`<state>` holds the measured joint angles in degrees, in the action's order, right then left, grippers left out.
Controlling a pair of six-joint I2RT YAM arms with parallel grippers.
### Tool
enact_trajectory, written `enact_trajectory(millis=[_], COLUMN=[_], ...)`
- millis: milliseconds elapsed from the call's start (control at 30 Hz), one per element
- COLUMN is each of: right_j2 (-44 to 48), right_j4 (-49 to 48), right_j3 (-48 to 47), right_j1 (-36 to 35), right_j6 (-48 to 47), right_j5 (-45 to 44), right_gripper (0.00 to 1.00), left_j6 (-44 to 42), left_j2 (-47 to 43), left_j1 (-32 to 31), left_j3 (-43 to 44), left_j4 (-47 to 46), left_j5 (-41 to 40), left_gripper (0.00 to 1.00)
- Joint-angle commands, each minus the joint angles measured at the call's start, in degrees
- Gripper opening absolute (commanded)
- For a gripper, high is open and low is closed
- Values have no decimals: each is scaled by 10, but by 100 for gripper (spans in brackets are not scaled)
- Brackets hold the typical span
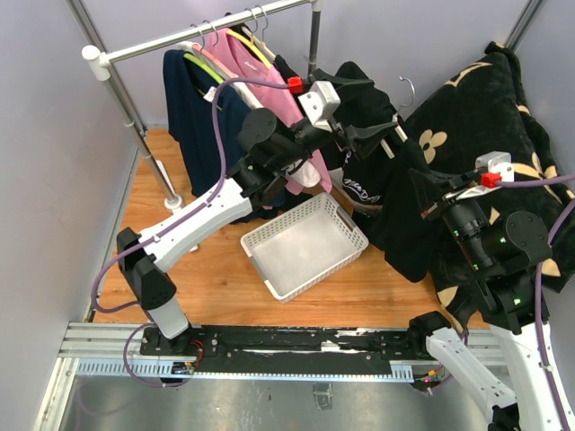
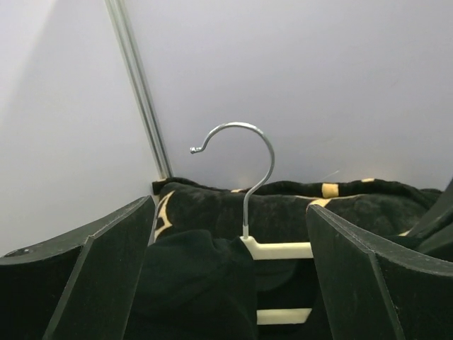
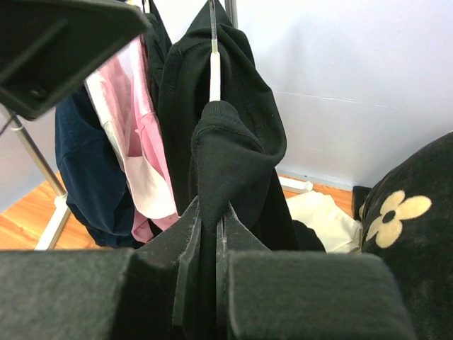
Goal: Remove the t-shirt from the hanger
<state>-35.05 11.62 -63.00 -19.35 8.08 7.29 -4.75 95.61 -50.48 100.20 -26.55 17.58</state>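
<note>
A black t-shirt [image 1: 388, 202] hangs on a cream hanger [image 1: 393, 135] with a metal hook [image 1: 410, 90], held off the rail. My left gripper [image 1: 359, 135] stands open at the hanger's neck. In the left wrist view its jaws sit wide on either side of the view, with the hanger [image 2: 279, 249], the hook [image 2: 248, 159] and a bunch of the black t-shirt [image 2: 191, 283] between them. My right gripper [image 1: 431, 203] is shut on t-shirt fabric. In the right wrist view the right gripper [image 3: 210, 212] pinches a fold of the t-shirt [image 3: 226, 142] below the hanger [image 3: 214, 74].
A white basket [image 1: 305, 247] sits on the wooden floor below the arms. The clothes rail [image 1: 207, 31] carries a pink shirt [image 1: 269, 85] and a navy shirt [image 1: 193, 103]. A black flower-patterned blanket [image 1: 490, 112] fills the right side. A cream cloth [image 3: 322, 216] lies on the floor.
</note>
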Motion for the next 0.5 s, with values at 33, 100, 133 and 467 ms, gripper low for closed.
enact_trajectory(millis=[33, 100, 133, 467], right_j2=[13, 14, 14, 15], right_j4=[-52, -52, -52, -53], right_j3=[1, 0, 0, 2], right_j1=[-5, -5, -6, -5], right_j6=[-7, -9, -9, -8], right_j5=[14, 18, 20, 29], right_gripper=[1, 1, 1, 1], left_j6=[-10, -9, -7, 9], left_j2=[33, 41, 44, 77], left_j1=[-4, -4, -4, -10], left_j3=[46, 55, 59, 100], left_j4=[11, 18, 19, 53], left_j5=[0, 4, 5, 17], left_gripper=[91, 89, 87, 66])
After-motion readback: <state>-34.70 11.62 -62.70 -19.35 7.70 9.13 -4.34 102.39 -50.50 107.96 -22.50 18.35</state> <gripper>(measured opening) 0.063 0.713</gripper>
